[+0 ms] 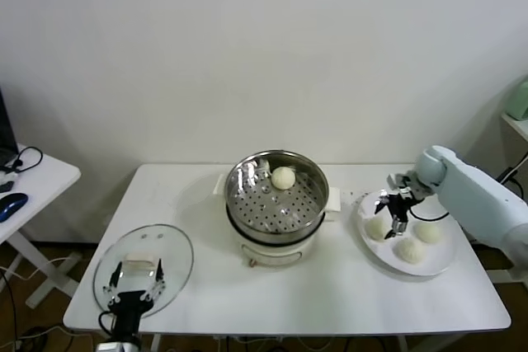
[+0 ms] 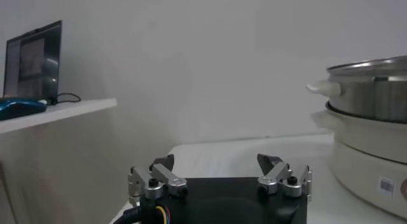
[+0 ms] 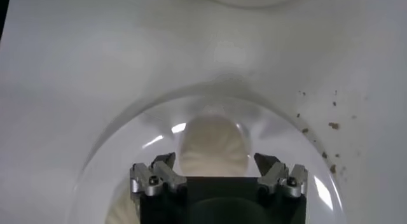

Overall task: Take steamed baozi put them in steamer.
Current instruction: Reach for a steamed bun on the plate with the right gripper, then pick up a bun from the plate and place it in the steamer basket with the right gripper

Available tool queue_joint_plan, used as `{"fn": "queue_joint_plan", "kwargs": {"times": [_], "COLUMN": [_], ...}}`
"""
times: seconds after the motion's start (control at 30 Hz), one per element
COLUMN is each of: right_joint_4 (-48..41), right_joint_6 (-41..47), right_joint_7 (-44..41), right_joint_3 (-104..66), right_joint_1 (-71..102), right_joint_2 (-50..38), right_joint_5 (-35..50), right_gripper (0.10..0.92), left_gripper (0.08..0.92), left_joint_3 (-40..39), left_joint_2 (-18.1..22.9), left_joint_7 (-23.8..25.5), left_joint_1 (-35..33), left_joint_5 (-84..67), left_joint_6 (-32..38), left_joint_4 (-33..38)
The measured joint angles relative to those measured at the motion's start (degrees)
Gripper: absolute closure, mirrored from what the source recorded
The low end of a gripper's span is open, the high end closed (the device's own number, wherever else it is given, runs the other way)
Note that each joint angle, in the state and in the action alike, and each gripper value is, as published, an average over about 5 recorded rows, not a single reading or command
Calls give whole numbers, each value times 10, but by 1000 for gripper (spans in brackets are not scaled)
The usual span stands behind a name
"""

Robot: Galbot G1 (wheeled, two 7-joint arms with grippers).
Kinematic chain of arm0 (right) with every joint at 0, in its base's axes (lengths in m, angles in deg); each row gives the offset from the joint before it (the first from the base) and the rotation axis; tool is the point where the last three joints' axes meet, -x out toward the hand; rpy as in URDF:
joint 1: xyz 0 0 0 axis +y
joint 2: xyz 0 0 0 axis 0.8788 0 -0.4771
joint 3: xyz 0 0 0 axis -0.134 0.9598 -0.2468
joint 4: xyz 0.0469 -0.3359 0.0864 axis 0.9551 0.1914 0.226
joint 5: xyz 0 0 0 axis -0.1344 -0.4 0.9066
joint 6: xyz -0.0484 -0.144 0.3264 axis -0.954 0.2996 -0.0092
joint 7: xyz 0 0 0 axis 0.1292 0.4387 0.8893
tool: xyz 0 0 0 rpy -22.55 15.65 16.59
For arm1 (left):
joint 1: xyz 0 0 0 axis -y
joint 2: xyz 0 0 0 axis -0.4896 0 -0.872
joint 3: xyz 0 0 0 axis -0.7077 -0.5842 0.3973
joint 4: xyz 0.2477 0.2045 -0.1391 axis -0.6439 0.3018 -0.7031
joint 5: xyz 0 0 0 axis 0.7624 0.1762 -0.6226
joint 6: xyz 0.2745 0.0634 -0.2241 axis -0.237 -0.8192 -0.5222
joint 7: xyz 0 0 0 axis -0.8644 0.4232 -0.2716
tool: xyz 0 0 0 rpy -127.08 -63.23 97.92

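Right pincer (image 1: pixel 398 213) hangs spread apart over a baozi (image 3: pixel 213 146) on the plate (image 1: pixel 445 261); one bun (image 1: pixel 283 177) sits in the steamer (image 1: pixel 276 204). Soft, light dough: I judge a gentle grip across its sides. Left pincer (image 1: pixel 136 286) waits, spread.

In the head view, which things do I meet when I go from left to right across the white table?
Glass lid → steamer with one baozi inside → white plate with three baozi, right end effector open over them.
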Motion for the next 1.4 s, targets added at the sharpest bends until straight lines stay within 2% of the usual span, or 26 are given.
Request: {"fn": "queue_joint_plan", "kwargs": {"times": [0.2, 0.5, 0.9, 1.17, 1.4], "right_joint_4": [-8, -17, -18, -6, 3], "right_joint_6": [-1, -2, 2, 21, 45], "right_joint_7": [-1, -1, 2, 3, 3], "right_joint_3": [-3, -10, -10, 29, 116], "right_joint_1": [3, 7, 1, -45, -144], "right_joint_2": [5, 12, 10, -4, -9], "right_joint_5": [-8, -13, 0, 71, 189], "right_gripper": [208, 299, 321, 321, 319], "left_gripper": [177, 177, 177, 177, 177], "left_joint_3": [0, -2, -3, -5, -11], "left_joint_2": [0, 2, 3, 5, 7], "left_joint_7": [0, -1, -3, -3, -3], "left_joint_1": [2, 5, 6, 7, 9], "left_joint_5": [0, 0, 1, 0, 2], "left_joint_6": [0, 0, -1, -2, -5], "left_joint_4": [-2, -5, -6, -4, -1]}}
